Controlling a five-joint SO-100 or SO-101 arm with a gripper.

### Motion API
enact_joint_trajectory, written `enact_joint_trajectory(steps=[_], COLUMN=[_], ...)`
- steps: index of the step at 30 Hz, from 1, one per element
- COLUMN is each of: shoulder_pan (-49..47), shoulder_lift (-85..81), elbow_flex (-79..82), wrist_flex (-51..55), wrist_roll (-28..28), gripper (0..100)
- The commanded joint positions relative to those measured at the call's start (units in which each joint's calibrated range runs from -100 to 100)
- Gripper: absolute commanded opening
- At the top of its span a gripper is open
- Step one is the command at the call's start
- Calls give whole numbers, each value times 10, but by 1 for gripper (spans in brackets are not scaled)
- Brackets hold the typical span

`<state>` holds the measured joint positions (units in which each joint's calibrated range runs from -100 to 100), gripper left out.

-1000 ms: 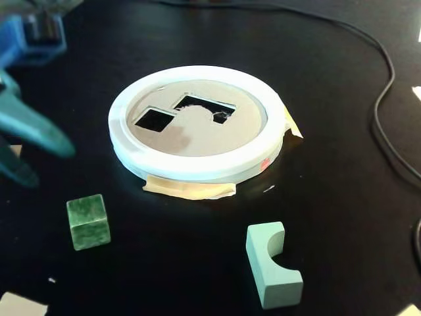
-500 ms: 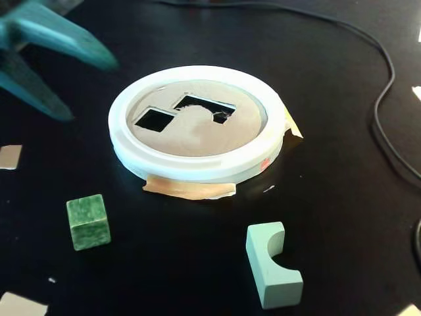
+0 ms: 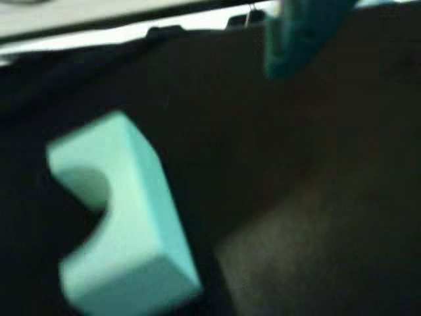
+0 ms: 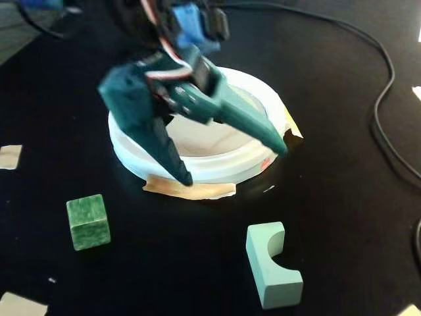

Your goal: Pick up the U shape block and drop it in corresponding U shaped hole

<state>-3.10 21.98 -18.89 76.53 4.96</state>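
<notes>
U shape block [image 4: 273, 264] lies below spread, empty gripper [image 4: 233, 164].

Black surface [image 4: 342, 217], matte. Lying directly on it in the fixed view: pale mint U shape block [image 4: 272, 264] near right, notch facing right; darker green cube [image 4: 87, 221] near left, well apart from it; white round container at centre with tan tape [image 4: 191, 189] at its near edge; black cable [image 4: 385, 105] along the right side; tan paper scraps [image 4: 10, 157] at the left edge.
</notes>
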Motion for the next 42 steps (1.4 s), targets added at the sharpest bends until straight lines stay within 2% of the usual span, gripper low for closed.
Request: enact_joint_trajectory(steps=[1,9,36,38,40,41,42], shoulder_pan=[10,7,30,48,61,66,71], shoulder_lift=[97,237,295,295,295,295,295], elbow_flex=[-198,-327,-345,-344,-344,-344,-344], wrist_flex=[52,70,68,69,69,69,69], wrist_roll=[9,22,23,23,23,23,23], gripper=[99,99,99,97,90,85,76])
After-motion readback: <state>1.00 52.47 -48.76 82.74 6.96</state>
